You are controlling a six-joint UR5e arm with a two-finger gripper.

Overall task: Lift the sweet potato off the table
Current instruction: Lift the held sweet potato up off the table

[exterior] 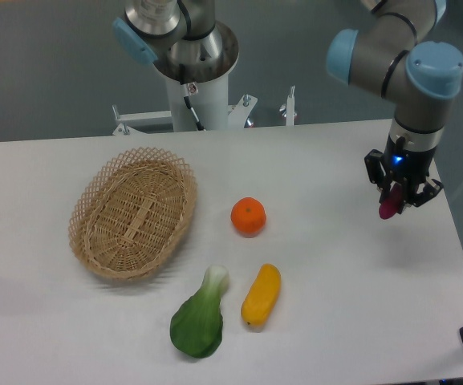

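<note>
The gripper is clenched on the sweet potato, held above the table; the pickup looks done, so next just hold steady.

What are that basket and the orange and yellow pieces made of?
The basket looks like woven wicker: tan strands, open lattice rim. The orange and yellow vegetable have smooth, evenly colored, slightly glossy skins, possibly plastic replicas; real produce can't be ruled out.
</note>
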